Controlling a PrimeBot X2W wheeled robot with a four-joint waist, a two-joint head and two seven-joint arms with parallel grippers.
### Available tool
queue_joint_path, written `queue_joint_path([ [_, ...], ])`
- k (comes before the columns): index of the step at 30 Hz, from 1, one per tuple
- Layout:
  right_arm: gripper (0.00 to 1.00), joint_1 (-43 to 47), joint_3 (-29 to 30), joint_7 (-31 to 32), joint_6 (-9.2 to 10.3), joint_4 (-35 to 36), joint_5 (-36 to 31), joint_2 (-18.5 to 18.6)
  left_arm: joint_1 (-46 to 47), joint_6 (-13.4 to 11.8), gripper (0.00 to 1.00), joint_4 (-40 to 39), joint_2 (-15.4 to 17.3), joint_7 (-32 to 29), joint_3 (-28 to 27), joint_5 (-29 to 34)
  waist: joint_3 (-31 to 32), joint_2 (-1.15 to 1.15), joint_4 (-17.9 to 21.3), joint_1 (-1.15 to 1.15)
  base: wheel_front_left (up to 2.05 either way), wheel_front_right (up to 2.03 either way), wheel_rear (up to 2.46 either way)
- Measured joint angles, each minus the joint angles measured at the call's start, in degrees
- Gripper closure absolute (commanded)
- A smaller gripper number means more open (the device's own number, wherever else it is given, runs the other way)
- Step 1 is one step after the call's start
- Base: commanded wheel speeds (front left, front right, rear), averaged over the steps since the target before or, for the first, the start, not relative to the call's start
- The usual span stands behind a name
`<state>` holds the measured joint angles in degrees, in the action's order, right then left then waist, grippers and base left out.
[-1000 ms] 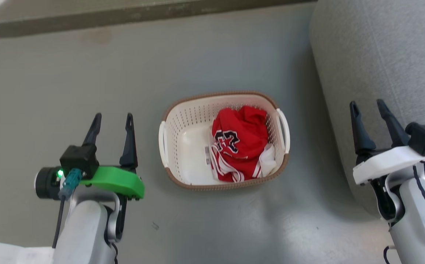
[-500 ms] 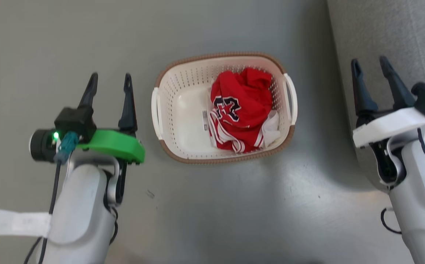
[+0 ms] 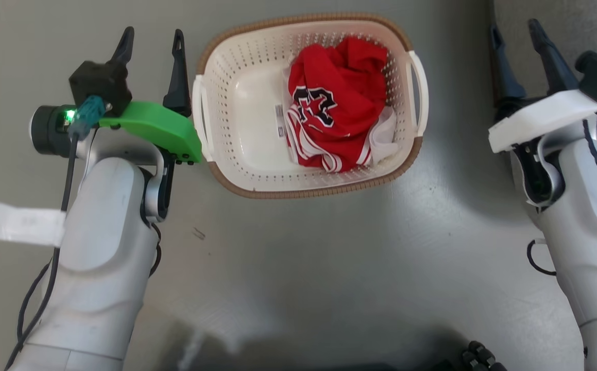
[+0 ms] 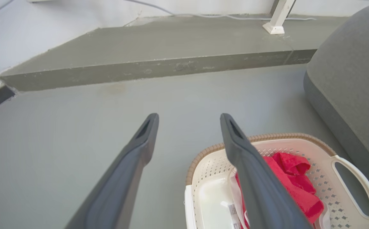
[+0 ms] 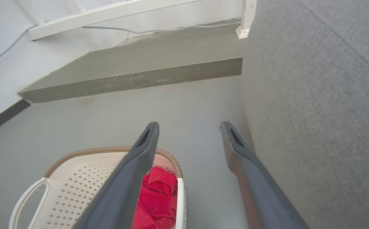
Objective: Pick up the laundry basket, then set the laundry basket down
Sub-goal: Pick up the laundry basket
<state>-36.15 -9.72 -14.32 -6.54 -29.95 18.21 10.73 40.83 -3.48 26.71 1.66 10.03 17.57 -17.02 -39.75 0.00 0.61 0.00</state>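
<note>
On the grey floor [image 3: 329, 268] between my two forward-reaching arms I note the laundry basket [image 3: 308, 193], a red garment [image 3: 337, 103] inside, with the left gripper [image 3: 152, 35] just beside its left side and the right gripper [image 3: 513, 26] standing off its right side, both with fingers spread and holding nothing.

Smooth grey floor [image 3: 329, 268], sheen in patches, one small dark mark [image 3: 199, 234]. Basket [image 3: 303, 193] sits directly on it. Grey upholstered seat [image 4: 356, 79] stands on the floor near the basket's right handle. Past both, a low raised step [image 4: 159, 68] carries a white post foot [image 4: 275, 28] and a thin cable [image 5: 133, 31].
</note>
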Motion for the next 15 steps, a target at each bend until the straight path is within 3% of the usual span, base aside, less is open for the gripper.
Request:
queue_joint_path([
  [15, 0.00, -8.10, -3.80, 1.63, -0.51, -11.20, 0.01, -2.24, 6.69, 2.35, 0.00, 11.81, -0.31, -6.51, 2.34, -5.97, -7.63, 0.00, 0.72, 0.00, 0.00, 0.00, 0.00],
])
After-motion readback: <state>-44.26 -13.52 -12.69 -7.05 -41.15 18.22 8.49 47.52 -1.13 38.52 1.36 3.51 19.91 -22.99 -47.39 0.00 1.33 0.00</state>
